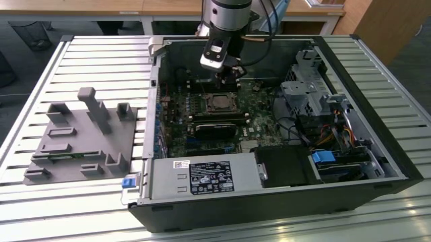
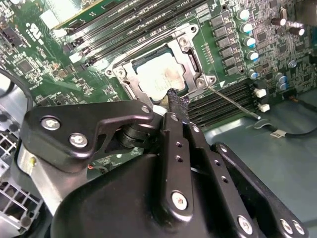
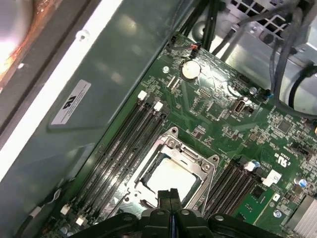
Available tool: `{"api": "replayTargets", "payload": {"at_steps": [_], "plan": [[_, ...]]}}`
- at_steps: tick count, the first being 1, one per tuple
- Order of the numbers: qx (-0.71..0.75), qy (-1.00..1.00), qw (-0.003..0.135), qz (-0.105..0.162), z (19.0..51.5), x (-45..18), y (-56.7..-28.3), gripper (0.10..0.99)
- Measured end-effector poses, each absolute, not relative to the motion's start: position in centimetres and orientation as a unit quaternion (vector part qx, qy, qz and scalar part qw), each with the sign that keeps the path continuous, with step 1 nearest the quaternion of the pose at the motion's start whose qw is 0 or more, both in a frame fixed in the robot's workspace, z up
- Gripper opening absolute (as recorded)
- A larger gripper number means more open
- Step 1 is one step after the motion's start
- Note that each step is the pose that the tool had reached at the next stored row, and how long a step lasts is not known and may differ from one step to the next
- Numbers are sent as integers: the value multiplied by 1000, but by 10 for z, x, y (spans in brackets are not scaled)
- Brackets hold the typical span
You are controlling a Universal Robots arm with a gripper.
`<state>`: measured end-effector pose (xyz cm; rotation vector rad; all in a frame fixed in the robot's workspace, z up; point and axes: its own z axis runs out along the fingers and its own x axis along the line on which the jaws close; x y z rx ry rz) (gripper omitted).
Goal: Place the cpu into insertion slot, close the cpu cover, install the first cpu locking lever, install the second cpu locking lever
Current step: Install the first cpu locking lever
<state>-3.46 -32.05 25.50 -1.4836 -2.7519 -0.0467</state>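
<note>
The cpu (image 1: pixel 219 102) (image 2: pixel 157 79) (image 3: pixel 171 176), a pale silvery square, lies in the insertion slot on the green board. The silvery cpu cover (image 2: pixel 192 58) (image 3: pixel 197 161) lies flat around it, and the chip shows through its window. A thin metal locking lever (image 2: pixel 233 101) sticks out at an angle from one corner of the socket, over the memory slots. My gripper (image 1: pixel 229 80) (image 2: pixel 176 99) (image 3: pixel 170 195) hovers just above the socket's edge, its black fingers pressed together and holding nothing.
Long black memory slots (image 3: pixel 133 139) flank the socket. A black heatsink-like block (image 1: pixel 215 130) sits on the board nearer the power supply (image 1: pixel 202 176). Drive cage and cables (image 1: pixel 316 101) fill the case's right side. A grey fixture (image 1: pixel 84 136) stands on the slatted table.
</note>
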Motion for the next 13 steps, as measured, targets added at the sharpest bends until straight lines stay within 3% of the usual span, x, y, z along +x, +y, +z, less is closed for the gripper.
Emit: {"api": "replayTargets", "payload": {"at_steps": [13], "plan": [[-440, -898, 8, -15, 255, -35, -321, 122]]}}
